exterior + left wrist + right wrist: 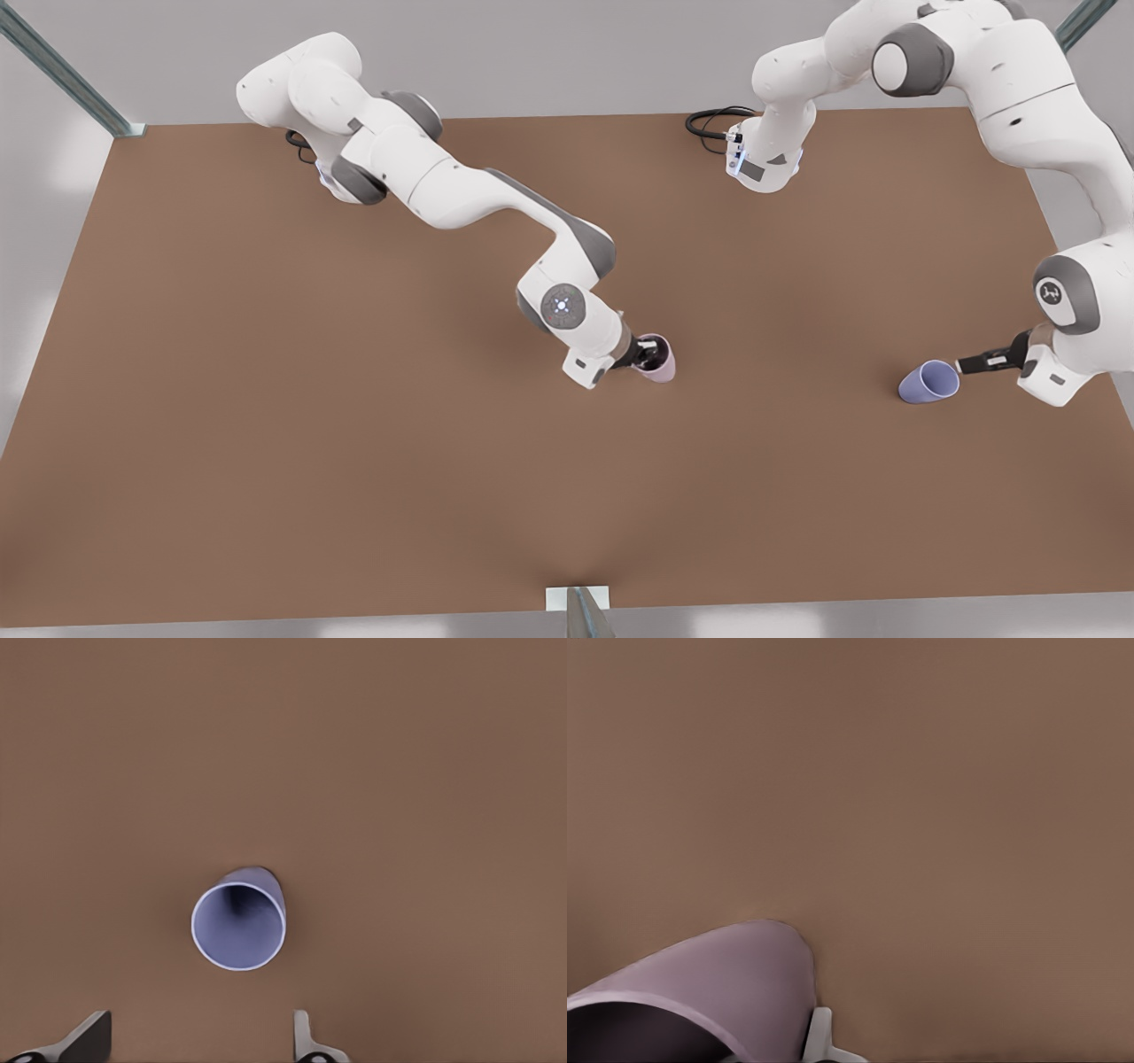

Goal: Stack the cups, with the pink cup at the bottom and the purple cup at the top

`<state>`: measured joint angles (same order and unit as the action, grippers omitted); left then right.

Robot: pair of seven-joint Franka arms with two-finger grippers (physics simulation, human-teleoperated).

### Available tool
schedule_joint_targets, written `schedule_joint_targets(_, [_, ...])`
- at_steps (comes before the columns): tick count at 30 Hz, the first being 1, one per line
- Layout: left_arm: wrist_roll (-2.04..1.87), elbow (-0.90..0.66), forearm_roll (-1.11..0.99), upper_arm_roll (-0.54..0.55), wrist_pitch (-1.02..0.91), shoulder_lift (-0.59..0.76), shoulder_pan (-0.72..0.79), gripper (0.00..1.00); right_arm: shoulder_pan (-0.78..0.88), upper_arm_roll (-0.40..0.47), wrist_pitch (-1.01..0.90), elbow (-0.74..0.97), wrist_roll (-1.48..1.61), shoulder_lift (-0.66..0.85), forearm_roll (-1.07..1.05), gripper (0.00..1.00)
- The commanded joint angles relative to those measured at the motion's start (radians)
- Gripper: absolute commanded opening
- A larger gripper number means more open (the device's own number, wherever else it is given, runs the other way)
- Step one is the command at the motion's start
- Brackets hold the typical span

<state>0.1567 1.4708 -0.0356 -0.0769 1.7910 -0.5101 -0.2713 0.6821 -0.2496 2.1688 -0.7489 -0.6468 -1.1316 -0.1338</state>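
Observation:
The pink cup [661, 364] stands near the table's middle. My right gripper [641, 355], on the arm from the front view's left, is partly open astride its rim. One pale finger [819, 1034] lies against the outside of the pink cup's wall [726, 974]; the other is hidden inside. The purple cup [927, 383] stands upright at the front view's right, and I look straight down into its mouth [239, 927]. My left gripper [973, 363] hangs above and just beside it, open [197, 1043], with the cup ahead of the fingertips rather than between them.
The brown table [354, 399] stretches wide around both cups. A black cable [709, 120] coils at the far edge by an arm base. Metal posts stand at the far left corner [71, 80] and the near edge [585, 611].

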Motion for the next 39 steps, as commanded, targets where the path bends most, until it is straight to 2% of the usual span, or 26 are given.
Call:
schedule_joint_targets(1, [0.178, 0.008, 0.005, 0.0, 0.13, -0.022, -0.012, 1.0, 0.004, 0.007, 0.068, 0.002, -0.422, -0.013, 0.008, 0.21])
schedule_joint_targets(5, [0.178, 0.062, 0.005, 0.0, 0.215, -0.05, -0.028, 1.0, 0.04, 0.101, 0.017, 0.0, -0.421, -0.027, 0.039, 0.21])
schedule_joint_targets(8, [0.178, 0.063, 0.005, 0.0, 0.222, -0.077, -0.049, 1.0, 0.057, 0.102, -0.038, -0.001, -0.416, -0.027, 0.161, 0.21])
schedule_joint_targets(12, [0.215, 0.075, 0.002, 0.0, 0.268, -0.117, -0.071, 1.0, 0.063, 0.101, -0.087, -0.004, -0.415, -0.034, 0.169, 0.21])
schedule_joint_targets(13, [0.215, 0.075, 0.002, 0.0, 0.268, -0.127, -0.071, 1.0, 0.063, 0.101, -0.087, -0.004, -0.415, -0.034, 0.169, 0.26])
schedule_joint_targets(15, [0.215, 0.103, 0.002, 0.0, 0.283, -0.13, -0.072, 1.0, 0.07, 0.102, -0.084, -0.004, -0.416, -0.036, 0.169, 0.79])
schedule_joint_targets(18, [0.215, 0.132, 0.002, 0.0, 0.329, -0.146, -0.077, 1.0, 0.077, 0.102, -0.083, -0.004, -0.416, -0.036, 0.169, 0.97])
schedule_joint_targets(19, [0.215, 0.132, 0.002, 0.0, 0.337, -0.153, -0.078, 1.0, 0.079, 0.102, -0.087, -0.004, -0.416, -0.034, 0.169, 1.0])
schedule_joint_targets(20, [0.215, 0.138, 0.003, 0.0, 0.338, -0.157, -0.078, 1.0, 0.079, 0.102, -0.087, -0.004, -0.418, -0.034, 0.169, 1.0])
schedule_joint_targets(21, [0.21, 0.141, 0.005, 0.0, 0.341, -0.157, -0.078, 0.74, 0.079, 0.101, -0.087, -0.004, -0.421, -0.033, 0.169, 1.0])
schedule_joint_targets(23, [0.202, 0.149, 0.031, 0.0, 0.332, -0.157, -0.077, 0.46, 0.079, 0.095, -0.095, -0.004, -0.422, 0.003, 0.158, 1.0])
schedule_joint_targets(26, [0.199, 0.149, 0.052, 0.0, 0.321, -0.159, -0.078, 0.28, -0.032, 0.096, -0.277, -0.05, -0.407, 0.219, 0.163, 1.0])
schedule_joint_targets(27, [0.199, 0.149, 0.052, 0.0, 0.32, -0.159, -0.078, 0.25, -0.127, 0.098, -0.32, -0.148, -0.405, 0.34, 0.164, 1.0])
schedule_joint_targets(29, [0.199, 0.149, 0.052, 0.002, 0.324, -0.159, -0.077, 0.21, -0.366, 0.096, -0.326, -0.523, -0.065, 0.671, 0.161, 1.0])
schedule_joint_targets(32, [0.199, 0.149, 0.052, 0.002, 0.32, -0.151, -0.077, 0.21, -0.585, 0.101, -0.486, -0.748, 0.246, 0.921, 0.163, 1.0])
schedule_joint_targets(34, [0.198, 0.149, 0.052, 0.012, 0.32, -0.13, -0.077, 0.21, -0.647, 0.104, -0.501, -0.834, 0.317, 1.013, 0.163, 1.0])
schedule_joint_targets(37, [0.175, 0.146, 0.051, 0.035, 0.304, -0.087, -0.059, 0.21, -0.759, 0.105, -0.498, -0.784, 0.514, 0.92, 0.16, 1.0])
schedule_joint_targets(39, [0.147, 0.141, 0.051, 0.042, 0.303, -0.076, -0.04, 0.21, -0.748, 0.101, -0.462, -0.762, 0.683, 0.915, 0.166, 1.0])
